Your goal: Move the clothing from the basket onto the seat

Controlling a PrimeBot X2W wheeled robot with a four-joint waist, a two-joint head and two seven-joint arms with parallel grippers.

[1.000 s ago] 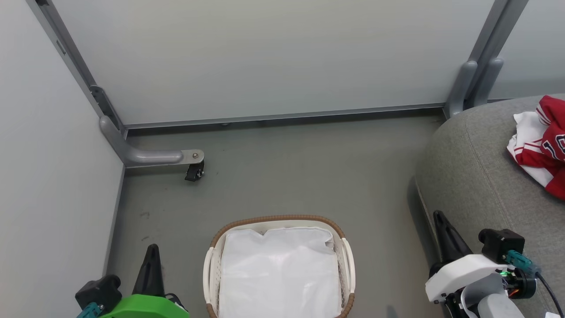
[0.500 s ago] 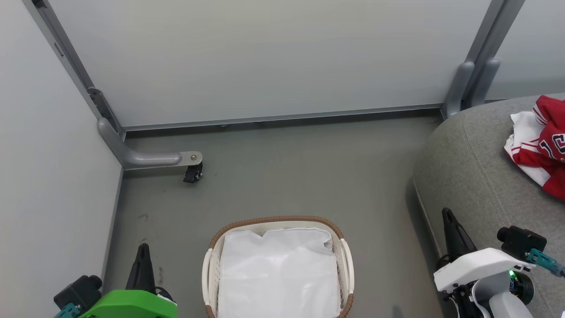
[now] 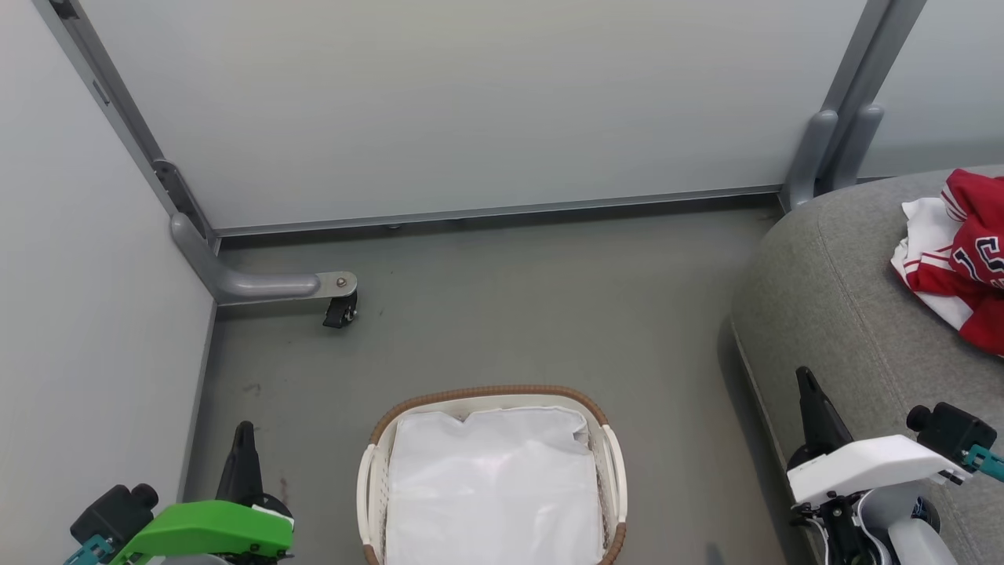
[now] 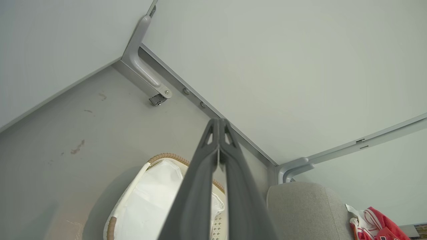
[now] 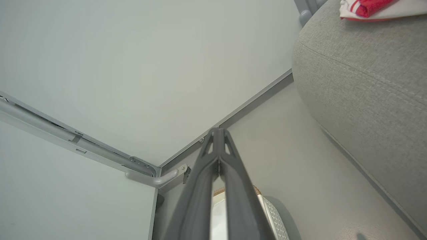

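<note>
Grey floor (image 3: 549, 314) carried the basket (image 3: 486, 390), bare but for its liner (image 3: 494, 486); right of the basket the clothing (image 3: 969, 275), likely soft, light and best pinched at a bunched fold, lay on the seat (image 3: 831, 314), with the left fingers (image 3: 241, 463) and right fingers (image 3: 816, 416) pressed together, empty.

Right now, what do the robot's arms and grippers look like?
The left gripper has two long, dark, tapering fingers on a bright green wrist shell. The right gripper has the same fingers on a white wrist shell. Beside each shell sits a black camera block with a teal plug.
</note>
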